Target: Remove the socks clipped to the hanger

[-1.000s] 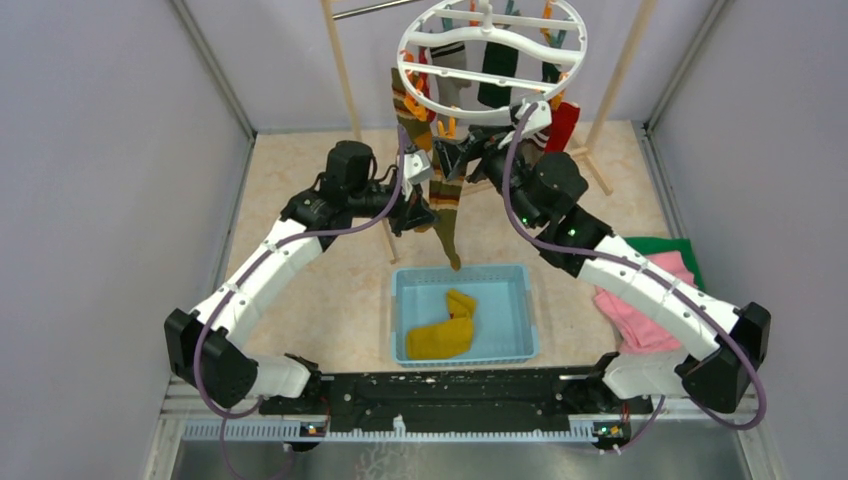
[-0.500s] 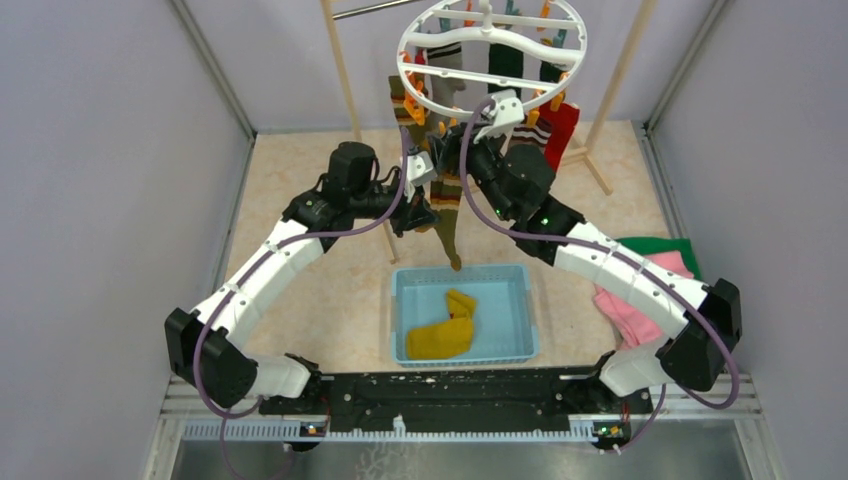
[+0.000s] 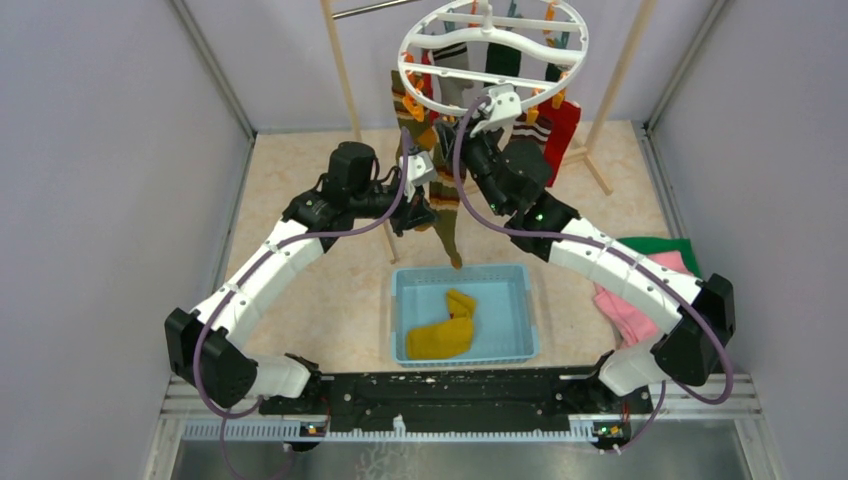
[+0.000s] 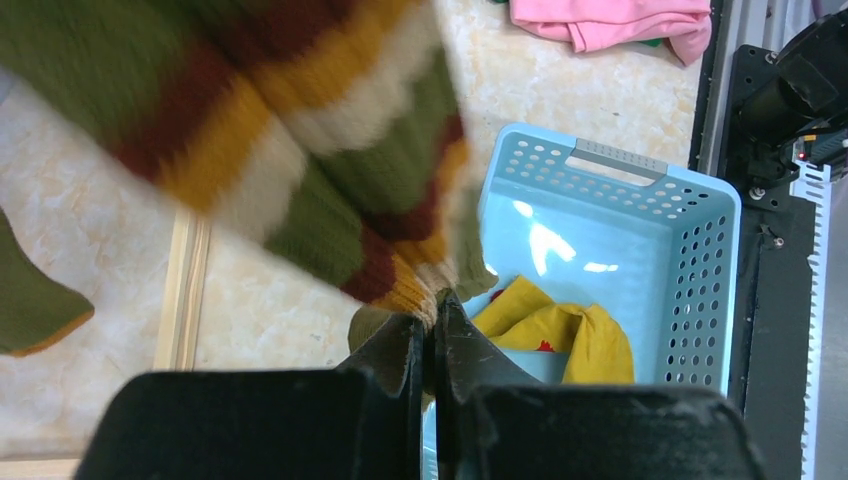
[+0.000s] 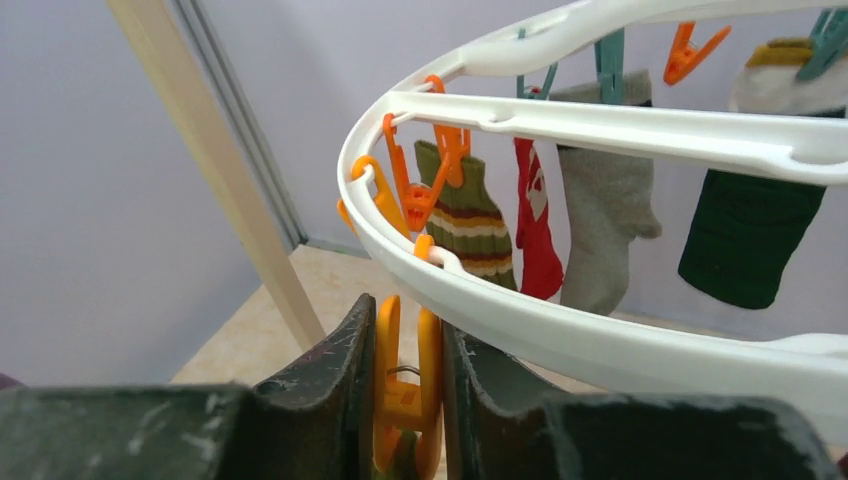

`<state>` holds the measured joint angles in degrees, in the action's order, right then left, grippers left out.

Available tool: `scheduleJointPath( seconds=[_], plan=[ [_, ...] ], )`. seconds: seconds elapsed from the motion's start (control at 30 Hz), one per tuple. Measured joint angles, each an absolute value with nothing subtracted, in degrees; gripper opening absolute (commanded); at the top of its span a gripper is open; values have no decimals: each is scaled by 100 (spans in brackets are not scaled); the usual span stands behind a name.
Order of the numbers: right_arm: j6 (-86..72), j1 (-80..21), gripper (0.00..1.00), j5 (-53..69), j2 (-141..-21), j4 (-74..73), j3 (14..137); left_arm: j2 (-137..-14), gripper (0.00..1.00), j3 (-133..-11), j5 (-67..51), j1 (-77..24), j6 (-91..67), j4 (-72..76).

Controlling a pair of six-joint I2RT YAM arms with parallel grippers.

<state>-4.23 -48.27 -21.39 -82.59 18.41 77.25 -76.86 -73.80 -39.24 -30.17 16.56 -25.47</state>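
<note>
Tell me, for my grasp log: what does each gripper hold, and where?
Left gripper: striped sock, pinched partway down. Right gripper: orange clip, fingers squeezing its two arms.

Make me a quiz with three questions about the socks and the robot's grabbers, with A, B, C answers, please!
1. Where does the yellow sock lie?
A. In the blue basket
B. On the bare floor
C. In a gripper

2. What colour is the clip between the fingers of the right gripper?
A. Teal
B. Orange
C. White

3. How is the left gripper?
A. Wide open and empty
B. Shut on the striped sock
C. Shut on the clip

Answers:
1. A: the top view shows it lying on the basket's floor.
2. B: the right wrist view shows an orange clip between the two dark fingers.
3. B: the left wrist view shows the fingers pressed together on the sock's lower end.
</note>
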Motion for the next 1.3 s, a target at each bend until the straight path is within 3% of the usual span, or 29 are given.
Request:
scheduleJointPath(
  seconds=[0.07, 0.57, 0.87, 0.97, 1.03, 1.07, 1.1, 1.17, 1.23, 1.27, 1.3],
  plan=[
    [-421, -4827, 0, -2137, -8259, 1892, 7725, -7686, 0, -7376, -3896, -3017, 1680, -2567],
    [-1050, -4814, 0, -1741, -8235, 1900, 7865, -7594, 0, -7113, -4045, -3017, 2530, -3415],
    [-1476, -4713, 0, -1466, -8001, 1415, 7878, -7325, 0, -6051, -4174, -3068, 3472, -4298],
    [-1564, -4698, 11, -1385, -7891, 1190, 7872, -7325, 0, -5878, -4169, -3144, 3621, -4462],
    [-1605, -4696, 36, -1337, -7802, 1044, 7852, -7328, 3, -5811, -4145, -3212, 3699, -4510],
    [-1629, -4694, 48, -1310, -7734, 939, 7819, -7338, 8, -5771, -4101, -3286, 3760, -4525],
    [-1667, -4683, 56, -1262, -7677, 864, 7789, -7341, 20, -5771, -4099, -3291, 3765, -4525],
    [-1710, -4668, 69, -1194, -7540, 644, 7721, -7391, 57, -5747, -3962, -3404, 3844, -4530],
    [-1769, -4663, 80, -1118, -7382, 395, 7629, -7456, 85, -5741, -3817, -3483, 3927, -4545],
    [-1789, -4659, 83, -1081, -7286, 274, 7542, -7489, 97, -5732, -3734, -3514, 3918, -4545],
    [-1824, -4659, 87, -1063, -7207, 185, 7474, -7496, 98, -5721, -3684, -3529, 3992, -4541]
  ],
)
